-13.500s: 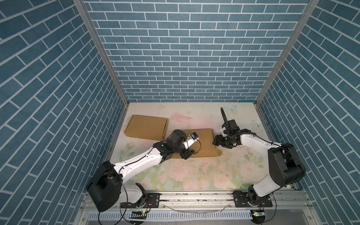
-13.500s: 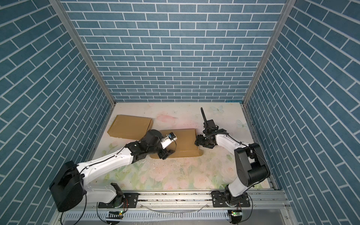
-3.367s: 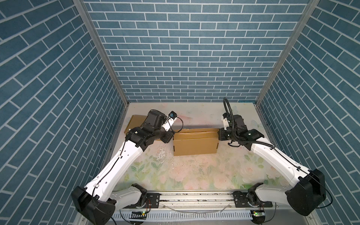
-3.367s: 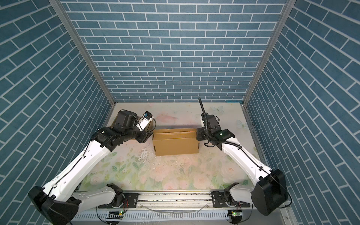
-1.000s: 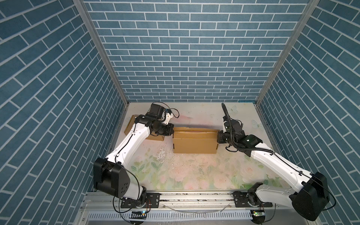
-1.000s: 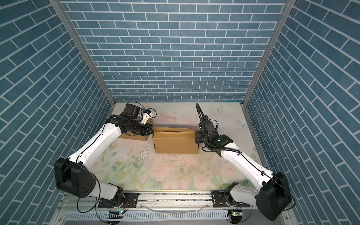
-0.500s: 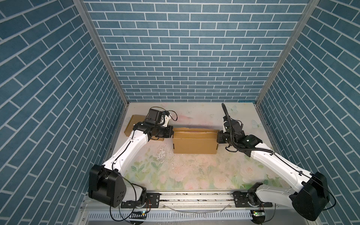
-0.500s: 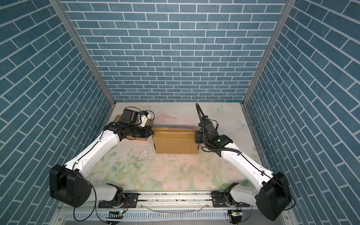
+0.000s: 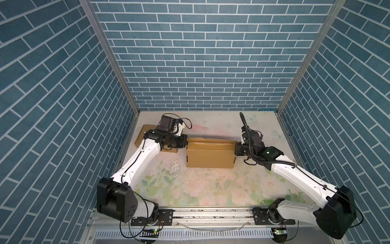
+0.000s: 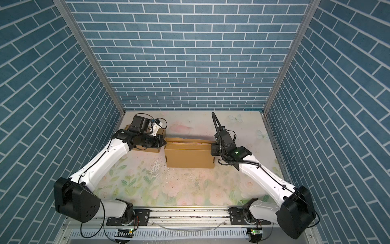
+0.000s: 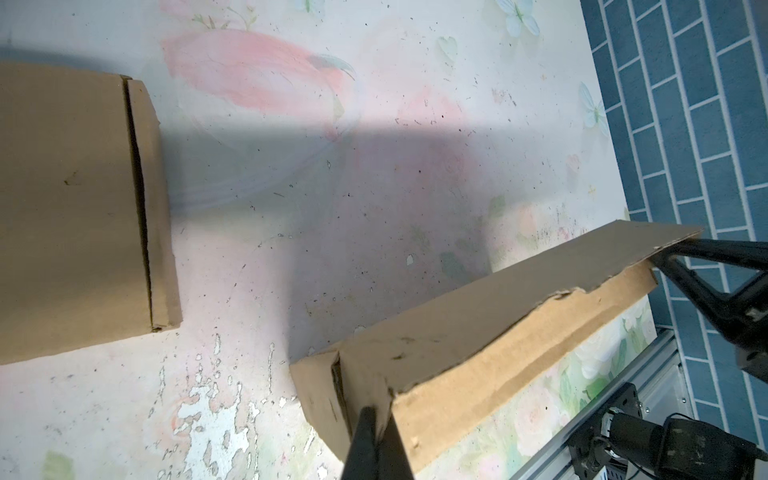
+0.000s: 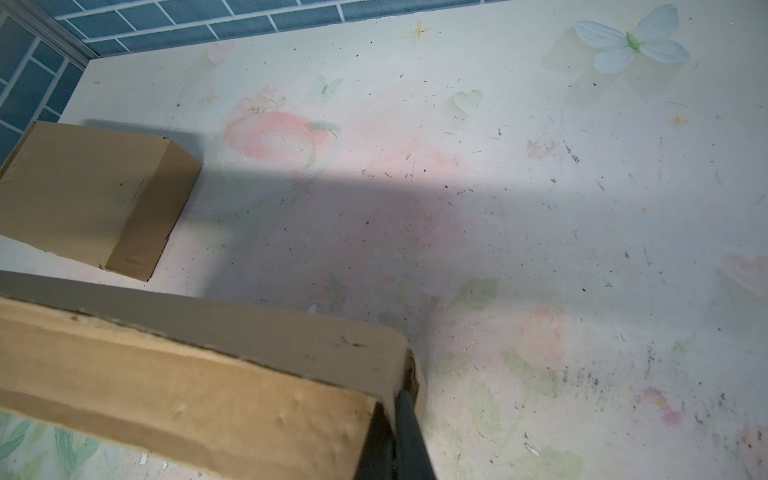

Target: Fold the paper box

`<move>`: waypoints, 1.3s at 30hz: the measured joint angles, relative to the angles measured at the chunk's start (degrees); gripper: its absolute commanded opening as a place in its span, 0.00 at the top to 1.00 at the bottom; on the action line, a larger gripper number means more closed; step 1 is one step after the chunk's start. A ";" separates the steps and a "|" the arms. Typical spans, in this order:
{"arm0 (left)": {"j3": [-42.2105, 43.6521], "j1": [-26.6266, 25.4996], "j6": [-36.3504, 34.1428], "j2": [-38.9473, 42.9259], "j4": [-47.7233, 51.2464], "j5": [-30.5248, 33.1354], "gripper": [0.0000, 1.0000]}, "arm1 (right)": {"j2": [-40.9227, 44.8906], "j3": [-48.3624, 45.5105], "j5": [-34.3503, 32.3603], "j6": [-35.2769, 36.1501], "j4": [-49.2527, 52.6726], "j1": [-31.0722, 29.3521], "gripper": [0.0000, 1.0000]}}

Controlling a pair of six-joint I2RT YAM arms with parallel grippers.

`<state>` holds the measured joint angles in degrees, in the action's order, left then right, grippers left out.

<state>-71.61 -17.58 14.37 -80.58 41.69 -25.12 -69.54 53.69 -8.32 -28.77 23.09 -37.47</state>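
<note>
I've got the paper box (image 9: pixel 210 155) standing upright just past the middle of the surface (image 9: pixel 211 190), long side facing me, and I read this as the closing stage: the body is up and the top flap with the ragged edge is laid over but not lying flat. My left tool (image 9: pixel 185 143) is at the box's 9 o'clock end with its fingers together, the tip against the end-flap corner in the left wrist view (image 11: pixel 370 415). My right tool (image 9: pixel 236 149) is at the 3 o'clock end, also pinched together, its tip at the upper corner. I can't tell whether either one has a cardboard edge between its fingers. Next, I judge, both ends need an even inward press so the box doesn't skid or skew, then seating the top flap. Room is tight at 9 o'clock, where the other box (image 9: pixel 141 136) lies right under my left wrist, close to the side wall. Toward 6 o'clock there's plenty of open surface, with a narrower strip at 12 o'clock
</note>
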 measured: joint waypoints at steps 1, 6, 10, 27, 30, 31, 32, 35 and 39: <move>-0.55 0.24 -0.02 -0.39 0.26 -0.31 0.99 | -0.02 -0.24 0.09 0.00 -0.04 -0.07 1.00; -1.64 1.62 0.31 -2.08 1.22 -2.95 1.00 | -0.17 -0.98 0.04 0.04 -0.22 -0.42 1.00; -1.66 1.97 0.87 -2.64 1.33 -3.67 1.00 | -0.26 -0.98 -0.42 0.04 -0.11 -0.76 1.00; 9.75 2.10 2.99 3.98 -3.74 -3.02 1.00 | 0.24 -0.94 7.28 0.50 2.12 0.31 0.65; 9.92 2.08 2.99 4.07 -4.33 -3.02 1.00 | 0.35 -0.11 12.17 2.67 4.79 2.80 0.50; 9.99 2.05 2.99 4.09 -4.50 -3.02 1.00 | 0.35 0.52 13.70 3.74 6.01 4.02 0.47; 10.10 2.01 2.99 4.09 -4.72 -2.93 1.00 | 0.35 1.44 14.97 5.18 7.43 5.53 0.43; 10.64 1.79 2.99 4.33 -5.62 -2.56 1.00 | 0.35 5.22 17.22 10.27 11.78 8.79 0.34; 11.37 1.49 2.99 5.22 -6.36 -2.14 1.00 | 0.46 9.90 18.84 18.71 14.67 9.27 0.27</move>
<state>-60.25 -16.10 17.37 -75.35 35.33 -27.27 -69.08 63.59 10.52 -10.07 37.76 -28.21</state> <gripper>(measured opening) 0.050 0.709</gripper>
